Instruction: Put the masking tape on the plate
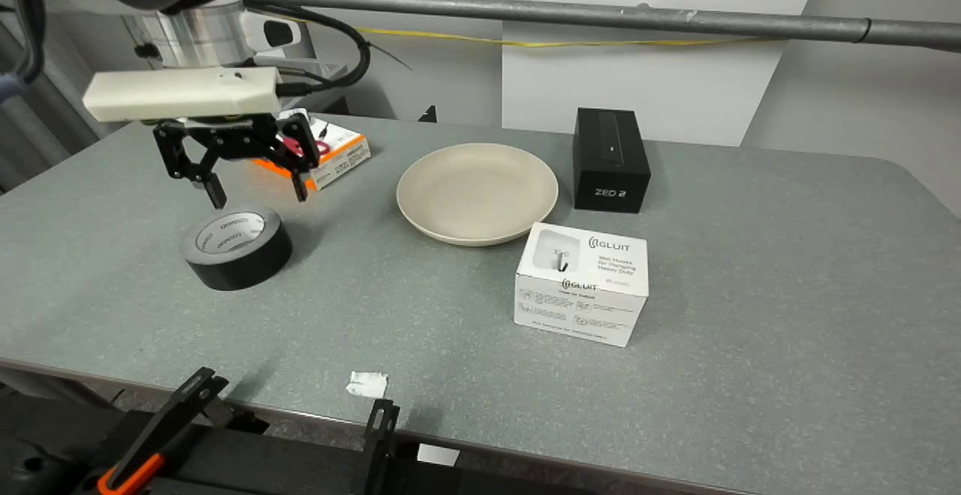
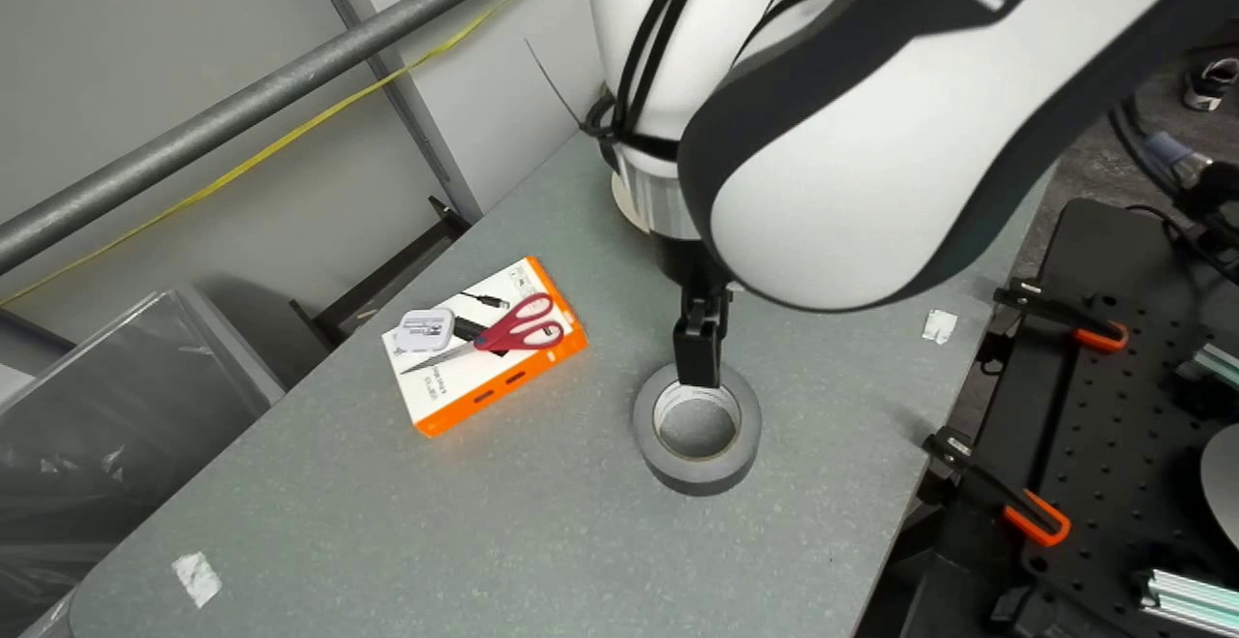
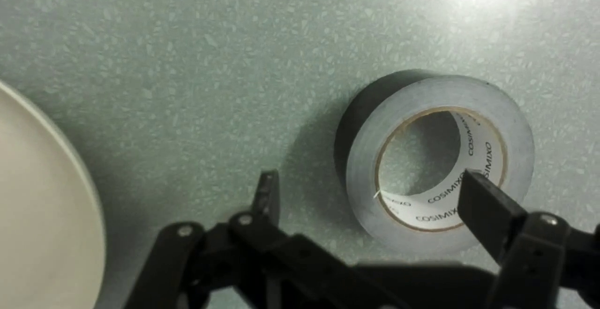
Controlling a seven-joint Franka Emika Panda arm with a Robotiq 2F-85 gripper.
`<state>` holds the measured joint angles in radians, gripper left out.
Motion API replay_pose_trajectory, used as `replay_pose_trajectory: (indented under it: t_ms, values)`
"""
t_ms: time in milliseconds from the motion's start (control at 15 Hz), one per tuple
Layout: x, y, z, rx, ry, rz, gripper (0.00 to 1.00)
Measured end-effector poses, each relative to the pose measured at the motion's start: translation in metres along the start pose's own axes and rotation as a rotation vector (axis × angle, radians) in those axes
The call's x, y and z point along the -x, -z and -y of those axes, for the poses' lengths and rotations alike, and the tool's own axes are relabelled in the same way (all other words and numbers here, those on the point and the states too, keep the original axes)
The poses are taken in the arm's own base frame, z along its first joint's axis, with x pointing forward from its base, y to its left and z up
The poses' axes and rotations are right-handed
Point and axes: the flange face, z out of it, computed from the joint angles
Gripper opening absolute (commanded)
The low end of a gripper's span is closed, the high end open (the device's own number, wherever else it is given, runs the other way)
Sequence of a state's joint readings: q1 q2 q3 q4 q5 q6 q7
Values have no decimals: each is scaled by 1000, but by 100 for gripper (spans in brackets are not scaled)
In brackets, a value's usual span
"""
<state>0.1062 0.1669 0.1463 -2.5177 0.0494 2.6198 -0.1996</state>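
Note:
The masking tape is a dark grey ring lying flat on the table in both exterior views. It also shows in the wrist view, right of centre. My gripper is open and empty just above the tape. In the wrist view, one finger shows over the tape's hollow and the other outside its left side, over the table. The cream plate lies bare on the table, and its edge shows at the left in the wrist view. The arm mostly hides the plate in an exterior view.
A black ZED 2 box stands beside the plate. A white hooks box stands close to the plate's front rim. An orange and white box with red scissors on it lies near the tape. A grey pipe runs behind the table.

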Motion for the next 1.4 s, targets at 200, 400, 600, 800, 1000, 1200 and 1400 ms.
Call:
replay_pose_trajectory:
  t_ms: [200,400,600,800,1000,1200,1400]
  values:
    - [-12,-29,12,-19,32,18,74]
    - [-22,-53,16,-30,53,32,51]
    - [-30,-69,15,-41,51,44,28]
    - [-38,-65,8,-40,38,28,5]
    - [-44,-46,-13,-42,-19,-17,6]
    - [-41,-11,-61,-48,-145,-91,6]
    - [-22,22,-131,-14,-294,-153,6]
